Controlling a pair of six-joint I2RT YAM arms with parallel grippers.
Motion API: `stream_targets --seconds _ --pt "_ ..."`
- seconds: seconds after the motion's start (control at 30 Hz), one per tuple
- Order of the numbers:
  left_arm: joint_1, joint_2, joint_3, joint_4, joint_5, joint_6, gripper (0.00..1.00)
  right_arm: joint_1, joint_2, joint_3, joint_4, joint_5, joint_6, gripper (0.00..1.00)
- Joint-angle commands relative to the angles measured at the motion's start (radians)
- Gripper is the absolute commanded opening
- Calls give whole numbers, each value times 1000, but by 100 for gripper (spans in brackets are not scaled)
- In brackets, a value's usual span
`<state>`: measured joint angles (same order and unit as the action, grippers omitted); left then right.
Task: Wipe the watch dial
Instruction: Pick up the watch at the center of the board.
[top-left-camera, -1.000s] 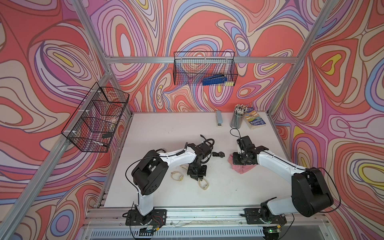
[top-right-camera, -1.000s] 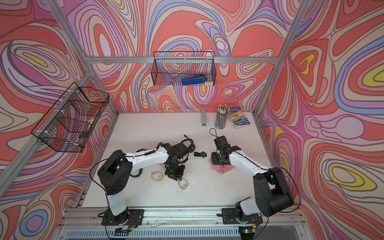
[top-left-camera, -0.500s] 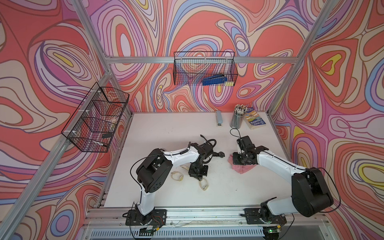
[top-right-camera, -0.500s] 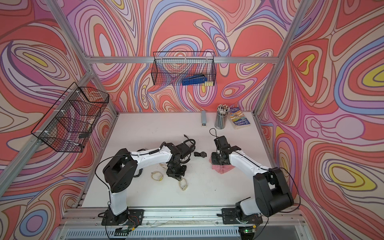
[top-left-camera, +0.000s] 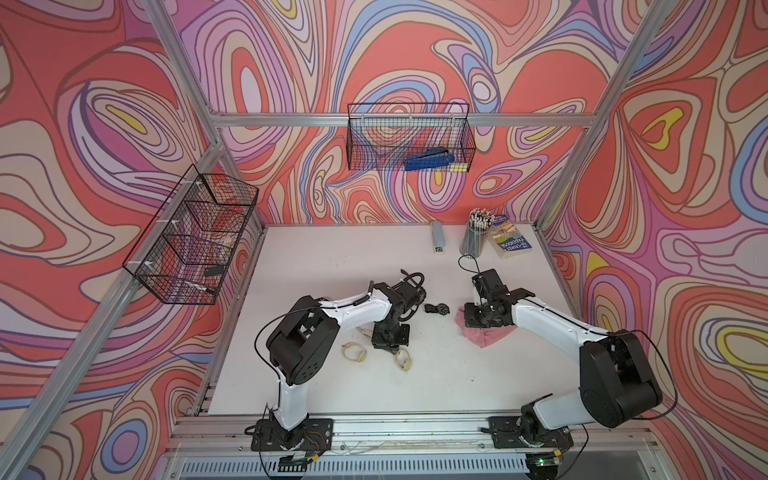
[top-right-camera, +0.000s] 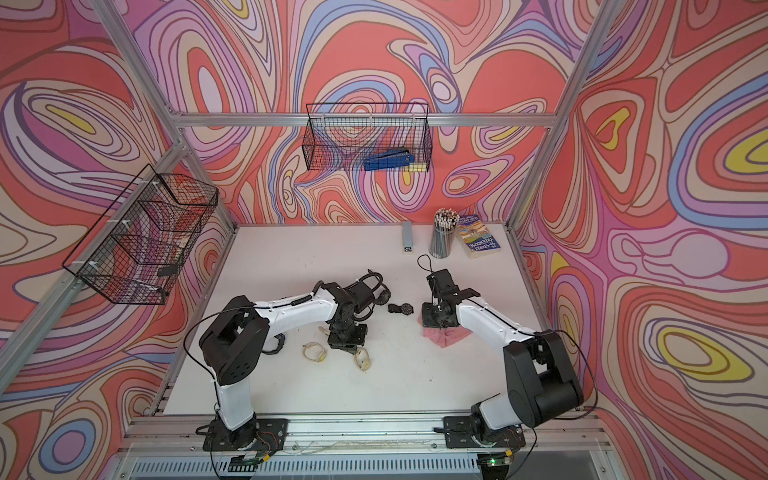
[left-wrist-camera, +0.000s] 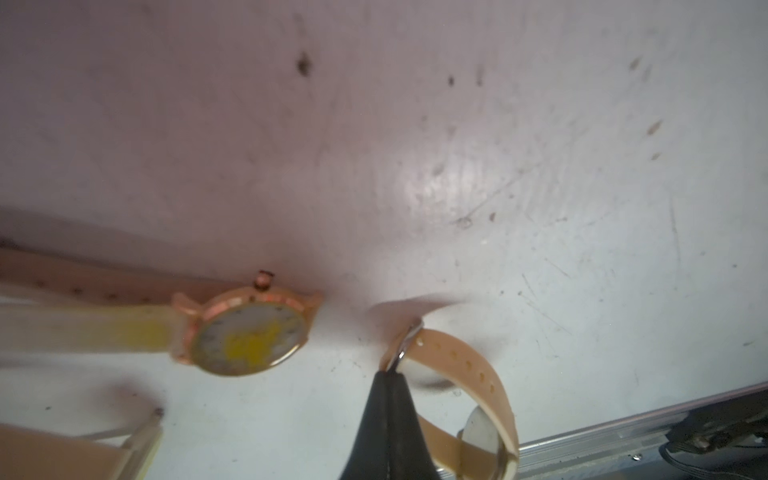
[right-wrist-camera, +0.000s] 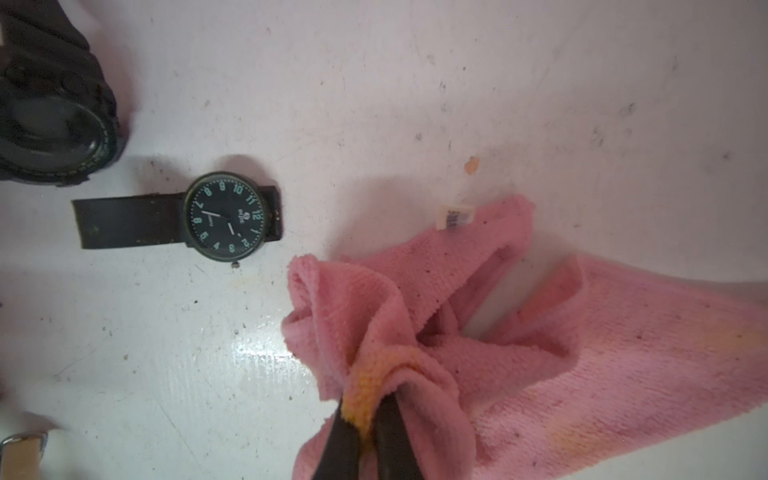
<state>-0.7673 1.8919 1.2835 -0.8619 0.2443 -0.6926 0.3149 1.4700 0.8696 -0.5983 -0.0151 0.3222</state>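
Swirl-patterned walls (top-left-camera: 415, 62), red, lilac, cream. Aluminium frame (top-left-camera: 332, 119). Wire basket (top-left-camera: 409, 141) on back rail, another on side rail. Scuffed white bench (top-left-camera: 332, 266).

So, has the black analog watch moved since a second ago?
No. The black analog watch lies just as far in front of the pencil cup as before.

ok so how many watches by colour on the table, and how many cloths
black watches: 3
tan watches: 3 (one shows only a strap end)
pink cloths: 1
total: 7
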Motion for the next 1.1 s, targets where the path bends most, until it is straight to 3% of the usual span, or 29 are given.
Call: stream_targets --seconds 0.0,0.23,0.37,0.53,0.83,1.07 --pt "29 -60 -18 23 -51 -25 0 1 12 27 -1 20 -11 0" --pt "43 -84 -23 25 -77 -47 0 1 27 27 4 15 -9 0" --pt "43 -78 -19 -2 -77 -71 19 1 30 26 7 15 -8 0" --pt "43 -102 -3 -61 -93 -119 32 1 23 19 16 13 -5 0" --pt "20 -124 79 -91 -56 -334 34 1 -2 -12 47 -5 0 0" --pt "3 -4 172 -154 -17 -487 35 1 -31 -39 67 -9 -5 0"
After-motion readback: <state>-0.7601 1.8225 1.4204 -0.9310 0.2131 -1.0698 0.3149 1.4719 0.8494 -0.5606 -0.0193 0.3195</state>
